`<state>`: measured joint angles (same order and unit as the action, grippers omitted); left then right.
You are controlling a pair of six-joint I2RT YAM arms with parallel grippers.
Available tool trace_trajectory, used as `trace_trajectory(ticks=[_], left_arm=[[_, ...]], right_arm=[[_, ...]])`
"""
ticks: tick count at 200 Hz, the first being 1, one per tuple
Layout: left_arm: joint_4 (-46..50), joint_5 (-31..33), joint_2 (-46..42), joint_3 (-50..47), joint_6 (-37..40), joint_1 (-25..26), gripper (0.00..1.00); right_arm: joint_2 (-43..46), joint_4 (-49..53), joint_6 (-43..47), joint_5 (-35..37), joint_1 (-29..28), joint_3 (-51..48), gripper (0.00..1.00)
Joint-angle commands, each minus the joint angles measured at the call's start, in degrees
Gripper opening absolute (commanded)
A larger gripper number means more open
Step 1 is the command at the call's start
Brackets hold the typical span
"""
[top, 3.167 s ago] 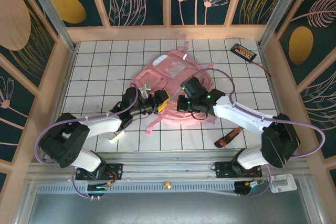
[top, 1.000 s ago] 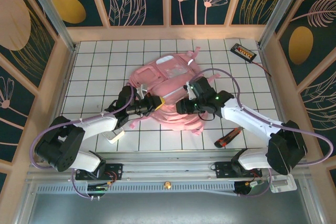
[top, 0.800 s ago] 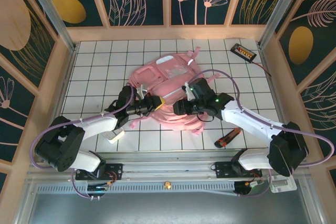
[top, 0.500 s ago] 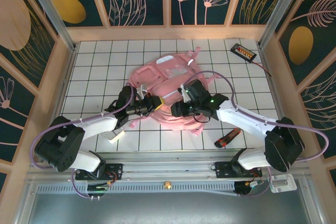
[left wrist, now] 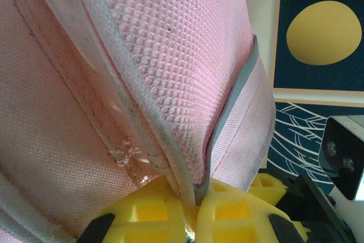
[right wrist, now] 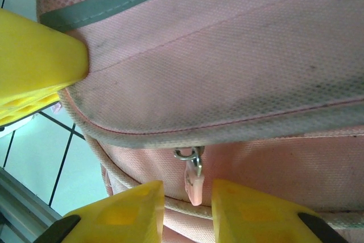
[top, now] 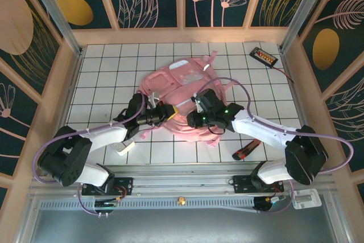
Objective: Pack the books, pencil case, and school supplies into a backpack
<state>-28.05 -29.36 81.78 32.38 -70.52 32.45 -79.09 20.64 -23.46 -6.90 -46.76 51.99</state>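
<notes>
The pink backpack (top: 181, 86) lies flat mid-table. My left gripper (top: 171, 112) is shut on its near-left edge; in the left wrist view the yellow fingers (left wrist: 227, 211) pinch a fold of pink fabric (left wrist: 187, 72) with a grey strip. My right gripper (top: 191, 119) sits just right of it, against the backpack's near side. In the right wrist view the jaws of my right gripper (right wrist: 187, 200) stand narrowly apart, one on each side of a small pink zipper pull (right wrist: 195, 189), with a gap on both sides. The books and the pencil case are out of view.
A flat black device with orange buttons (top: 264, 56) and its cable lies at the back right. A small red-and-black item (top: 247, 149), perhaps one of the school supplies, lies front right. A white object (top: 126, 147) sits by the left arm. The left gripper's yellow finger (right wrist: 34, 69) shows top left in the right wrist view.
My right gripper has slid left along the backpack's near side toward the left gripper, and its jaws have widened. The left gripper has closed on the backpack and hardly moved.
</notes>
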Motion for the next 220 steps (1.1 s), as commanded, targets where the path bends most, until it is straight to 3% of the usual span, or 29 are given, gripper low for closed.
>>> trace_trajectory(ticks=[1,32,67,108,151,220], left_arm=[[-2.1,1.6,-1.7,-0.4,-0.3,-0.7,0.0],[-3.0,1.4,-2.0,-1.2,-1.0,-0.6,0.0],[-1.3,1.7,-2.8,-1.2,0.3,-0.8,0.0],[-0.1,1.2,-3.7,-3.2,1.8,-2.4,0.0],[2.3,-0.1,-4.0,-2.9,4.2,-3.7,0.0],[9.2,-2.0,-5.8,-1.5,9.7,-6.0,0.0]], right_arm=[[-1.2,-1.7,-2.0,3.3,-1.4,0.1,0.28],[-2.4,-1.0,-3.9,7.6,-3.0,0.7,0.25],[-3.3,4.2,-4.2,15.2,-4.7,3.0,0.0],[0.6,11.4,-2.2,20.1,-4.0,3.6,0.0],[0.2,11.8,6.1,13.0,2.6,2.2,0.0],[-3.9,7.7,10.5,11.9,12.2,5.6,0.0]])
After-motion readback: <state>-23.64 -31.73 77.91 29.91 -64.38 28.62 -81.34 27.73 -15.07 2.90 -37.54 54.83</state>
